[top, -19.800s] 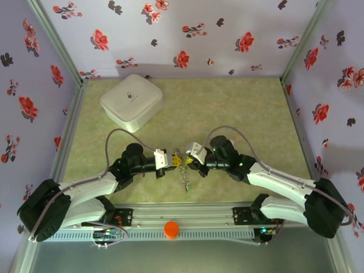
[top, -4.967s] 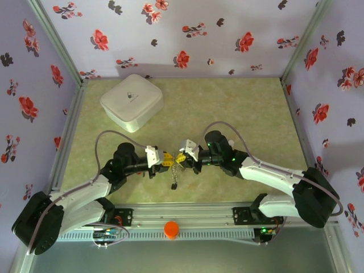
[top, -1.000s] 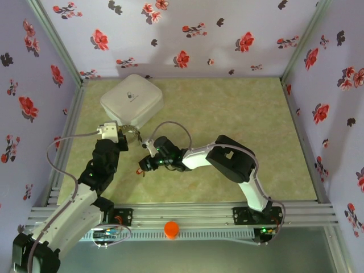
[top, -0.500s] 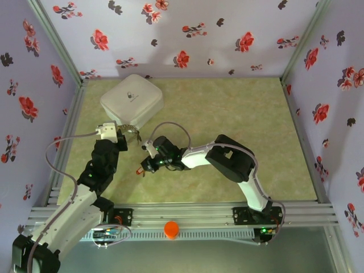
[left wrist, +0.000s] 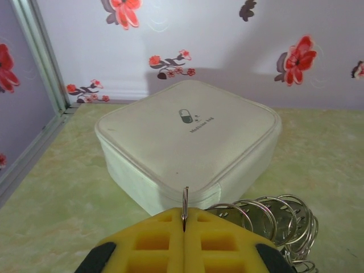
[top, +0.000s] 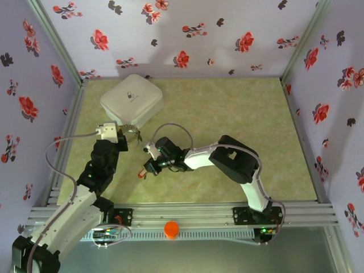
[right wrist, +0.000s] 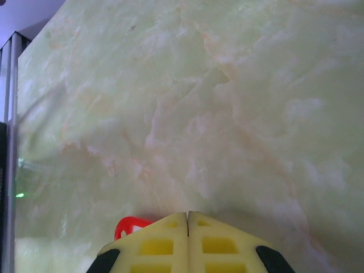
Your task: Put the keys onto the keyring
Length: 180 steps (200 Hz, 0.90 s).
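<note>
Partway, seemingly: keyring [left wrist: 185,202] clamped in left fingers [left wrist: 148,244], small rings [left wrist: 273,216] hanging beside; right fingers [right wrist: 156,247] pressed together at red-tagged key [right wrist: 129,226] on worktop [right wrist: 227,114], hold unsure; threading yet to come.

Pale lilac walls [left wrist: 227,34] printed with red and dark flowers (grey metal posts [left wrist: 42,54] at the corners) rise beyond the left end effector [left wrist: 185,219]. Ahead of it spreads a green marbled surface [left wrist: 318,136], softly lit.
</note>
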Each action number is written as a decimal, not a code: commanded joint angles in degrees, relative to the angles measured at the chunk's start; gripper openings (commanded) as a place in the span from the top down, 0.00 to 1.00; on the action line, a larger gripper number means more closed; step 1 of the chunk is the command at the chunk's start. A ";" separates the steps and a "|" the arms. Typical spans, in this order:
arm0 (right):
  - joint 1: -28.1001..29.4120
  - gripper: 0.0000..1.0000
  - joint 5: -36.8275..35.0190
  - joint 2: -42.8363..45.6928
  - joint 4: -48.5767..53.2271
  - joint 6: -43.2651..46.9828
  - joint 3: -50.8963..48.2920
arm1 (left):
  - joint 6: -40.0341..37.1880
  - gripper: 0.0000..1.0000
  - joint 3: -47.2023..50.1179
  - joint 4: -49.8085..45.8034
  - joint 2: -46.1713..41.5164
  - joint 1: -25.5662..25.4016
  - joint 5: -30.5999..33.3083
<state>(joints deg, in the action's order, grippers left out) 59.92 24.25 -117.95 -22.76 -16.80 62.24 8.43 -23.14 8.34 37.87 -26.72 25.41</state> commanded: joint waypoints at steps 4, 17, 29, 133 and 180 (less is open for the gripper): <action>-0.02 1.00 -0.36 6.72 -2.74 3.98 -3.92 | -1.59 1.00 -0.10 4.06 -1.04 0.35 -4.49; -0.07 1.00 -1.40 9.59 -3.04 5.62 -6.48 | -1.82 1.00 0.26 5.67 -1.05 0.33 -6.90; -0.10 1.00 -2.34 13.01 -3.26 7.30 -9.34 | -2.60 1.00 0.31 6.62 -0.70 0.35 -9.40; -5.10 1.00 -7.98 44.46 13.60 18.06 -24.92 | -14.78 1.00 -0.86 9.49 1.92 0.22 -39.50; -7.26 1.00 -12.52 54.91 24.18 25.56 -24.17 | -20.13 1.00 -1.78 8.79 4.02 -0.09 -52.47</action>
<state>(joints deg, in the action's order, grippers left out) 53.36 15.29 -67.00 -6.72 2.07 37.69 -6.81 -22.74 14.26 41.65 -26.72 -17.04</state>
